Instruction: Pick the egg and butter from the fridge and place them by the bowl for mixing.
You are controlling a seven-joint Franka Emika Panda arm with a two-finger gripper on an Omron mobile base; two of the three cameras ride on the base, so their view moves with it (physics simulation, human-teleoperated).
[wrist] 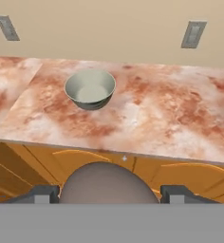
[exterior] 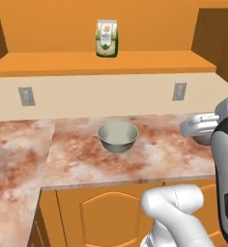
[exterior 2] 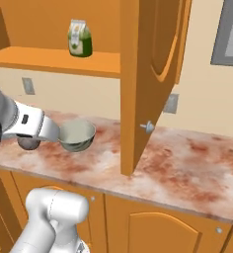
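Observation:
The egg (wrist: 109, 179) shows as a beige-grey dome between the two dark fingertips (wrist: 43, 193), and my gripper (wrist: 109, 194) is shut on it. From the base views the hand holds the egg (exterior 2: 29, 144) in front of the marbled counter, short of its edge, with the bowl (exterior: 118, 136) still ahead. The bowl (exterior 2: 77, 136) is round, pale grey-green and empty; in the hand view the bowl (wrist: 90, 89) lies ahead and slightly left. The gripper (exterior: 202, 138) sits at the right edge of the left base view. The butter and the fridge are out of view.
A green-and-white carton (exterior: 106, 38) stands on the orange shelf above the counter (exterior: 149, 157). An open wooden cabinet door (exterior 2: 148, 74) juts out over the counter right of the bowl. Wall outlets (exterior: 26, 96) flank the backsplash. Orange cabinet fronts run below.

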